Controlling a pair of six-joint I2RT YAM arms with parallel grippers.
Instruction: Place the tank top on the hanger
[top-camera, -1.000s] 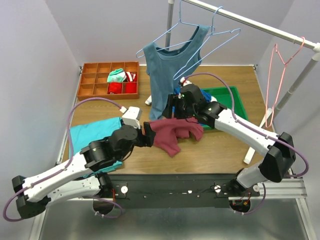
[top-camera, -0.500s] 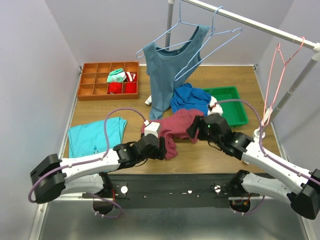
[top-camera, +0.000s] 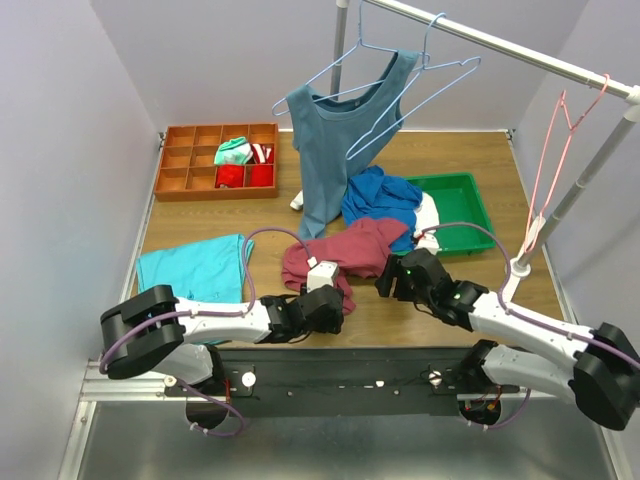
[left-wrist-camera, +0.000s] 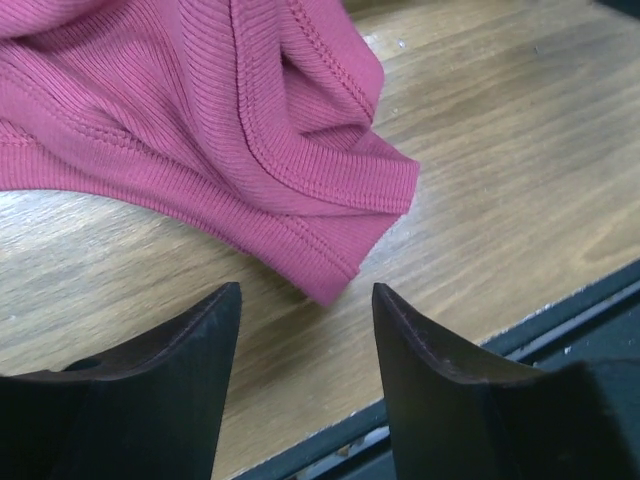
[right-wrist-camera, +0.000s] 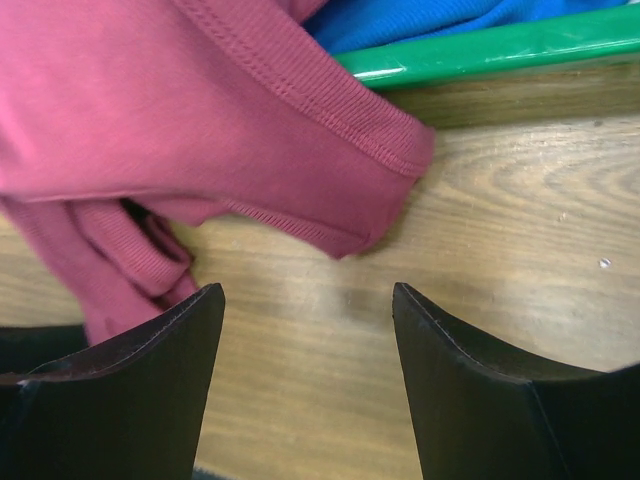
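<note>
— Holding anything, either pincer?

— Neither. The left gripper (left-wrist-camera: 305, 295) has its fingers spread wide, with only bare wood between them. The right gripper (right-wrist-camera: 308, 295) is parted just as wide and grips nothing.

— Where is the top?

— The maroon tank top (left-wrist-camera: 200, 100) lies crumpled on the wooden table (left-wrist-camera: 520, 150). One folded, ribbed corner sits just ahead of the left fingertips, near the gap but not inside it. For the right gripper, a stitched edge lies ahead and to its left, apart from both fingers.

— And past that?

— Beyond the right gripper runs the rim of a green tray (right-wrist-camera: 500, 45) holding a bright blue garment (right-wrist-camera: 420, 15); the top touches that rim.

— The hanger?

— The light-blue wire hanger (top-camera: 412, 112) hangs on the rail (top-camera: 520, 48), well beyond both grippers.
</note>
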